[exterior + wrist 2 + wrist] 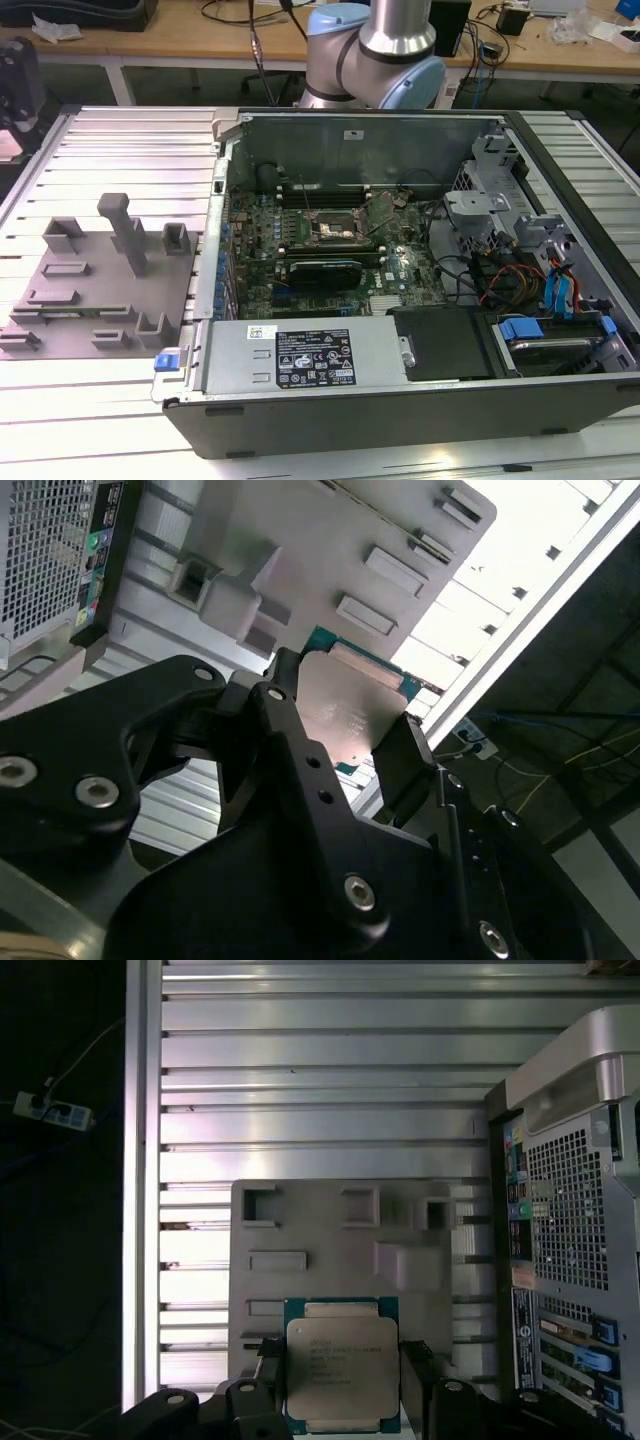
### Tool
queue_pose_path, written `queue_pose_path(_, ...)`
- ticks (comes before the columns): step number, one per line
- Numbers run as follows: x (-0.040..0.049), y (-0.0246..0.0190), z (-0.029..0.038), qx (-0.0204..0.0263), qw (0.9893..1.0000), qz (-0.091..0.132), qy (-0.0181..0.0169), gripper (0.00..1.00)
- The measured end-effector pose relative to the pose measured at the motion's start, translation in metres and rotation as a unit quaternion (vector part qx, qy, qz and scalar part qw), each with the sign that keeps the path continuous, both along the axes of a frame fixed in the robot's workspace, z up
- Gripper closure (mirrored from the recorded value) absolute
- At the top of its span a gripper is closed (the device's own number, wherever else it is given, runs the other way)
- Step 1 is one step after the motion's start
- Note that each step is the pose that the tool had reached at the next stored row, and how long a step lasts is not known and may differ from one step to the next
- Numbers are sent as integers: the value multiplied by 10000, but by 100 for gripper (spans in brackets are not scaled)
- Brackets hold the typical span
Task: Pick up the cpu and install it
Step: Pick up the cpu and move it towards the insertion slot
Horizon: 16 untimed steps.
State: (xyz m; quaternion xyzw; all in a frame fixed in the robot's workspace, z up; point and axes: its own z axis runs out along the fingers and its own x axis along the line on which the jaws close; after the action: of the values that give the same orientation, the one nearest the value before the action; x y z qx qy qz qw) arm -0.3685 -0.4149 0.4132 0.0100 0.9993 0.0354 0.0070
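The cpu [342, 1375] sits pinched between the 2 black jaws, 1 pressed against each of 2 opposite edges. Its silver-grey metal lid faces the first wrist camera, with the green board edge showing as a thin border around it. In the second wrist view the cpu [345, 705] shows the same pale lid, tilted across the picture between the jaw tips.

The chip is close to square. Its slightly longer side appears to run at right angles to the line between the jaws, and its edges lie square with the grey fixture plate [340, 1230] behind it. Whether it touches that plate I cannot tell.

The plate, with its rectangular pockets and raised blocks, lies on the slatted aluminium counter [320, 1060], just beside the rear panel of the computer case [570, 1210].

In the exterior view the case [400, 425] lies open on the counter, its motherboard [300, 235] exposed and the cpu socket [335, 225] near the board's middle. The fixture plate [100, 290] is on the exterior view's left, and the arm [390, 50] stands behind the case.
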Motion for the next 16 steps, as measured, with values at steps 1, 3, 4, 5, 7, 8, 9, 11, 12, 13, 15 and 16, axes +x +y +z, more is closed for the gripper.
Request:
queue_pose_path(1, 59, 0, 0, 0, 10000, 1, 0, 45)
queue_pose_path(3, 154, 0, -1, 0, 10000, 0, -1, 45)
queue_pose_path(4, 188, 0, 0, 0, 10000, 0, 0, 45)
queue_pose_path(5, 216, 0, 1, 0, 10000, 0, 0, 45)
queue_pose_path(7, 279, 0, 0, 0, 10000, 0, 0, 45)
queue_pose_path(8, 302, 0, 0, 0, 10000, 0, 0, 45)
queue_pose_path(9, 335, 0, 0, 0, 10000, 1, 0, 45)
queue_pose_path(11, 401, 0, 0, 0, 10000, 0, 0, 45)
queue_pose_path(12, 430, 0, 0, 0, 10000, 0, 0, 45)
queue_pose_path(13, 458, 0, 0, 0, 10000, 0, 0, 45)
queue_pose_path(15, 535, 0, 0, 0, 10000, 0, 0, 45)
queue_pose_path(16, 570, 0, 0, 0, 10000, 0, 0, 45)
